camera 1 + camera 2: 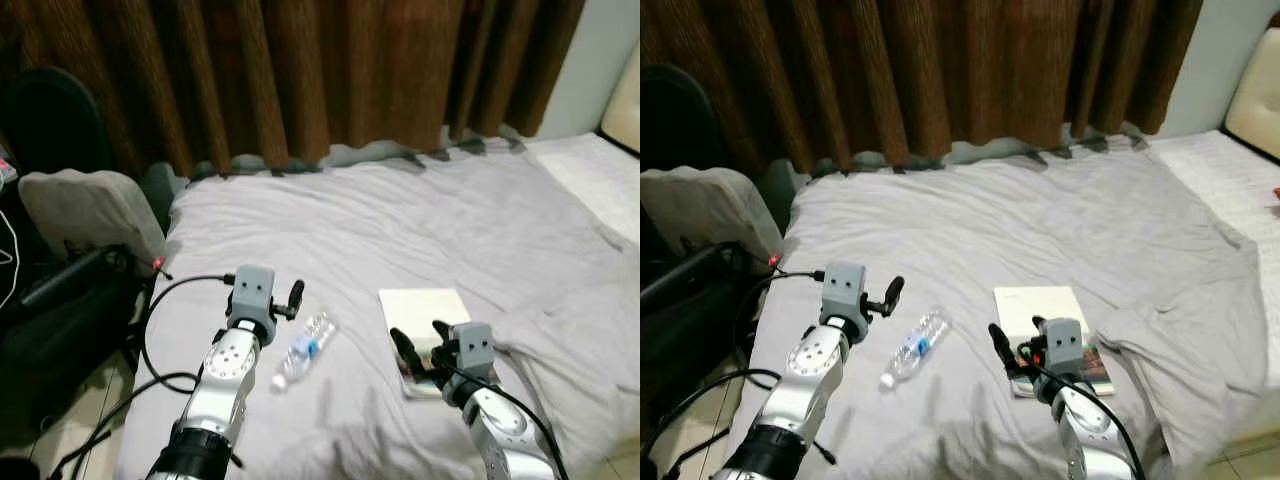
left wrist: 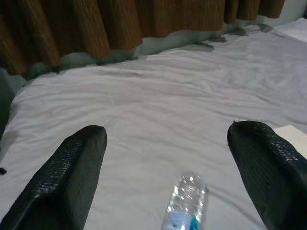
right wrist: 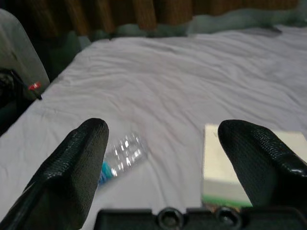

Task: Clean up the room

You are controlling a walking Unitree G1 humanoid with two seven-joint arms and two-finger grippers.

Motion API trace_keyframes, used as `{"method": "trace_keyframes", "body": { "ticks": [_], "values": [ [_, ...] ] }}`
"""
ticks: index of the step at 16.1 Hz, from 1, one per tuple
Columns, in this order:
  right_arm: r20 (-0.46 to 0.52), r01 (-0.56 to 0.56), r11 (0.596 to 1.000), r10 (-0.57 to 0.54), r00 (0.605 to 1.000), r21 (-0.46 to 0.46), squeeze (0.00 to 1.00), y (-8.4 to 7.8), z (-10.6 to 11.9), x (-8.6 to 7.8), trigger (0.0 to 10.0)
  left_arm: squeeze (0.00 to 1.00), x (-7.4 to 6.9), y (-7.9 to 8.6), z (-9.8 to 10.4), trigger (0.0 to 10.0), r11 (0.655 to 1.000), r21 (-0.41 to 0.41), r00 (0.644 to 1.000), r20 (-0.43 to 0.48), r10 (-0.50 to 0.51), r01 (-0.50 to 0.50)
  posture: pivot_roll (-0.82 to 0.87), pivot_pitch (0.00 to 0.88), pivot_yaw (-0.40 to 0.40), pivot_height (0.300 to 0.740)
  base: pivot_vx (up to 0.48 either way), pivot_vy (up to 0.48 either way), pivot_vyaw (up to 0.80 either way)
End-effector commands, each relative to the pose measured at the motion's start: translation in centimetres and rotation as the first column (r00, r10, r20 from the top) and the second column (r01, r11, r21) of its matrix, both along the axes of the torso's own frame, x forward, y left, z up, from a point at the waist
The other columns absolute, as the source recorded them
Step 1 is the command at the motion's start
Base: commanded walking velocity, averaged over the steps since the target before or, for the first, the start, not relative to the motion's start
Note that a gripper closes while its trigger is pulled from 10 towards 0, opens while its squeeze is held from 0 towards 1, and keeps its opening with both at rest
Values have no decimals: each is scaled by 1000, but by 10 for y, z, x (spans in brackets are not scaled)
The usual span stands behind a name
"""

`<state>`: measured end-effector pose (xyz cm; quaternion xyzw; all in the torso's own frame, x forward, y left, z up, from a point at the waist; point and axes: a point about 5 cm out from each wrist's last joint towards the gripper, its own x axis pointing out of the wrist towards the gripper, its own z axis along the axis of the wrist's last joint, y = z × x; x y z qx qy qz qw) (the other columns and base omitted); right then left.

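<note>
A book (image 1: 425,325) lies right of the plastic bottle (image 1: 304,349) on the grey bed (image 1: 400,230); the bottle's cap points near-left, its long axis diagonal. Left pincer (image 2: 168,163) and right pincer (image 3: 163,158) are both spread.

a bed (image 1: 400,220) covered with a rumpled grey sheet (image 1: 330,250) carries a clear plastic bottle (image 1: 304,349) lying on its side and, near it, a book (image 1: 425,320) lying flat. a cream headboard stands at the bed's right end.
</note>
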<state>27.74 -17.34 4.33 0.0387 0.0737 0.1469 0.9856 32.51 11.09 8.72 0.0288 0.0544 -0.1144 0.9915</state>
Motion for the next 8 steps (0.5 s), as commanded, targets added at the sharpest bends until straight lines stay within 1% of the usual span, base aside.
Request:
{"method": "trace_keyframes", "body": {
  "ticks": [1,2,3,4,5,6,7,8],
  "values": [
    [-15,-34,999,35,999,19,0,12,-2,-3,10000,0,1,-6,-10,10000,999,30,996,-80,-41,44,-35,54,27,740,480,0,0],
    [-30,-52,998,53,998,17,0,14,-3,-7,10000,0,2,-20,-23,10000,987,110,980,-174,-95,115,-39,84,26,740,0,0,0],
    [-47,-73,997,73,996,11,0,16,-6,-12,10000,0,3,-28,-33,10000,965,199,962,-244,-122,173,-49,111,32,740,0,0,0],
    [-65,-85,996,83,994,-23,0,15,-10,-16,10000,0,8,-33,-33,10000,954,221,954,-264,-142,203,-79,128,47,740,0,0,0],
    [-79,-99,994,96,992,-36,0,14,-12,-20,10000,0,18,-35,-23,10000,944,253,958,-242,-152,214,-101,136,68,740,0,0,0],
    [-87,-92,994,88,992,-54,0,10,-13,-23,10000,0,25,-37,-8,10000,950,236,970,-174,-168,206,-113,132,75,740,0,0,0],
    [-87,-80,995,75,993,-58,0,8,-13,-24,10000,0,28,-36,-2,10000,959,208,975,-144,-167,195,-118,134,78,740,0,0,0],
    [-69,-35,999,33,997,-40,0,5,-8,-24,10000,0,31,-31,5,10000,975,160,985,-92,-143,156,-127,129,83,740,0,-480,0]
  ]
}}
